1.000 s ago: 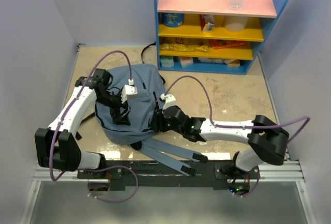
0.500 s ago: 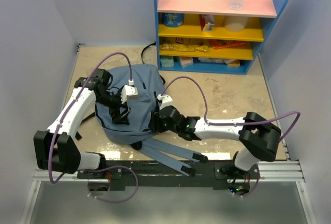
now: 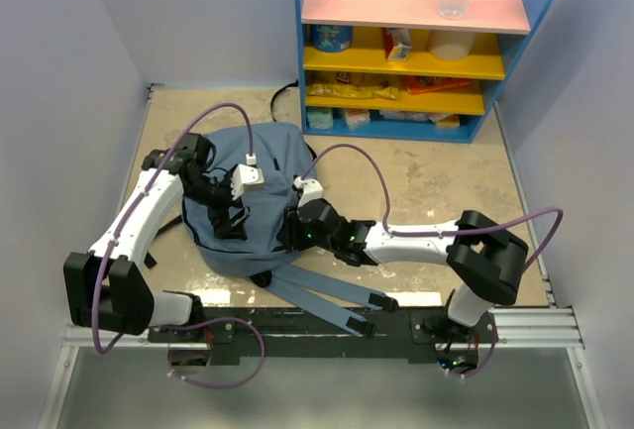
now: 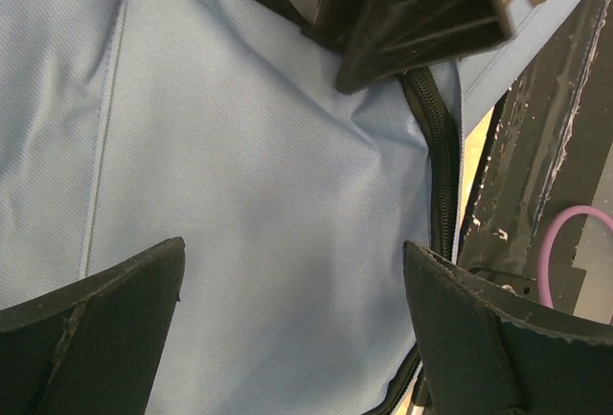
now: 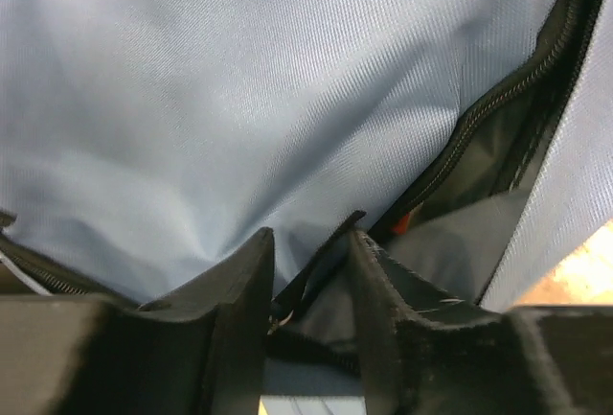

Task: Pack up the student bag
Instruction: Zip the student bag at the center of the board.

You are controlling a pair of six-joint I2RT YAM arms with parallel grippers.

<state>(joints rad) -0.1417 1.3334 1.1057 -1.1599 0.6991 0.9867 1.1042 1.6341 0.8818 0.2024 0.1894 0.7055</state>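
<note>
The grey-blue student bag [image 3: 260, 166] lies on the table at left centre, its padded shoulder straps [image 3: 332, 297] trailing toward the near edge. My left gripper [image 3: 231, 221] hovers over the bag's middle. In the left wrist view [image 4: 292, 247] its jaws are spread wide over plain fabric [image 4: 239, 147], beside the black zipper [image 4: 441, 147]. My right gripper [image 3: 289, 235] is at the bag's right edge. In the right wrist view [image 5: 309, 238] its fingers are closing around the black zipper edge [image 5: 326, 247] of the bag [image 5: 239, 80], with the dark opening [image 5: 498, 175] just to the right.
A blue shelf unit [image 3: 515, 72] with pink and yellow boards stands at the back, holding bottles and packets. A black rail [image 3: 297, 328] runs along the near edge. Purple cables [image 3: 357, 152] arch over both arms. Grey walls close in on both sides.
My right arm has moved left, bringing its gripper up against the bag's right edge. The left arm has hardly moved.
</note>
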